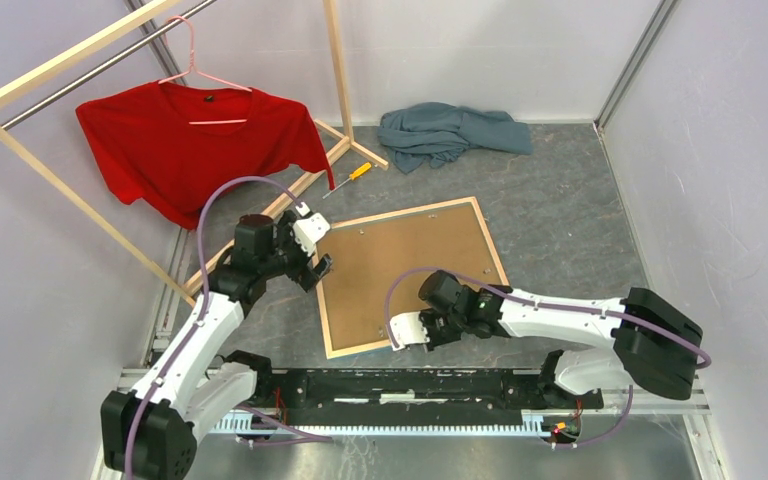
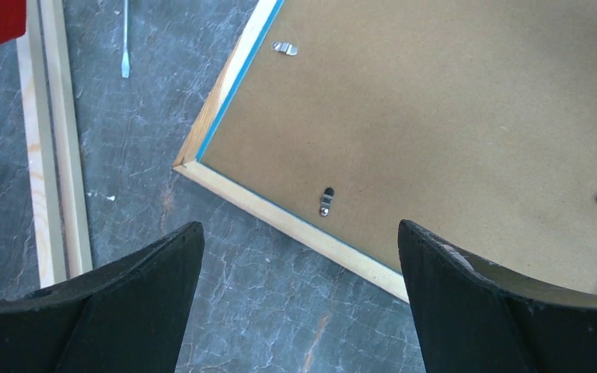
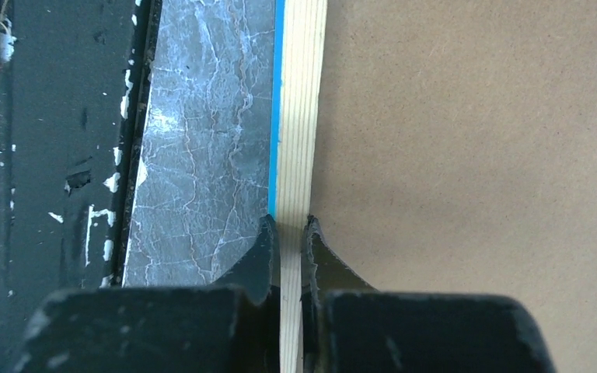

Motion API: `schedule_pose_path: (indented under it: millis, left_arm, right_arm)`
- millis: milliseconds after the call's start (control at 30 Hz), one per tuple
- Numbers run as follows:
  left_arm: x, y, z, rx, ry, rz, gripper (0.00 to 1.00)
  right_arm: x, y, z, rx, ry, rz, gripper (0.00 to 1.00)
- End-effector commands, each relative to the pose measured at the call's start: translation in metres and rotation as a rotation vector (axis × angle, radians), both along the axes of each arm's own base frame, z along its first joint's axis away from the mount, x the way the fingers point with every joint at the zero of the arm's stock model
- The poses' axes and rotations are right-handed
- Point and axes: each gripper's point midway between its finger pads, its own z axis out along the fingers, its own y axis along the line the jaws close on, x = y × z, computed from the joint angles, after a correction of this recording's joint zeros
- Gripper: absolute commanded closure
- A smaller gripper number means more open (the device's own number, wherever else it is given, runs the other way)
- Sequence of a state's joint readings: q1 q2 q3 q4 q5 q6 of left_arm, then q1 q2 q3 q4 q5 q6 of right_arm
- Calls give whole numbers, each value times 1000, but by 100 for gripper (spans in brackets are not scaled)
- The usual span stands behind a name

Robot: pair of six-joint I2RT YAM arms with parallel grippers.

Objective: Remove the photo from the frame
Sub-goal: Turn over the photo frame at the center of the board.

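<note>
The frame (image 1: 345, 220) lies face down on the table, its pale wood back edges and a thin blue side showing around the brown backing board (image 1: 410, 265). The photo is hidden under the board. My right gripper (image 1: 400, 335) is shut on the frame's near rail (image 3: 299, 140), one finger on the outer side, one on the board side. My left gripper (image 1: 318, 255) is open and empty over the frame's left corner (image 2: 190, 163); a small metal tab (image 2: 326, 200) on the board lies ahead between its fingers (image 2: 148, 280). More tabs hold the board.
A wooden clothes rack (image 1: 60, 185) with a red T-shirt (image 1: 190, 140) on a pink hanger stands at the back left. A yellow-handled screwdriver (image 1: 350, 178) lies by the rack's foot. A grey-blue cloth (image 1: 450, 132) lies at the back. Walls close both sides.
</note>
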State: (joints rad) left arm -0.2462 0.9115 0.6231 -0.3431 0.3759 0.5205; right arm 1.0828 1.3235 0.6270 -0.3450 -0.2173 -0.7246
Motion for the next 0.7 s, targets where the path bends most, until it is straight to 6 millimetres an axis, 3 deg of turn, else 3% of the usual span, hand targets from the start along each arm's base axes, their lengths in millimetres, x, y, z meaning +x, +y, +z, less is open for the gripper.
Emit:
schedule_pose_path:
  millis: [0,233,500,667]
  left_arm:
    - [-7,-12,23,-26,-62,-112,0]
    - [-26,-31,53,-36,-73,-296,0]
    - [-53,-59,58,60,-53,-457,0]
    - [-68,-68,72,117,-74,-538,0]
  right_arm:
    - [13,28,42,120,0,-11,100]
    - [31,27,70,162,85,-84,100]
    - [51,30,107,212,171,-144,100]
    - [59,30,118,224,204,-167,100]
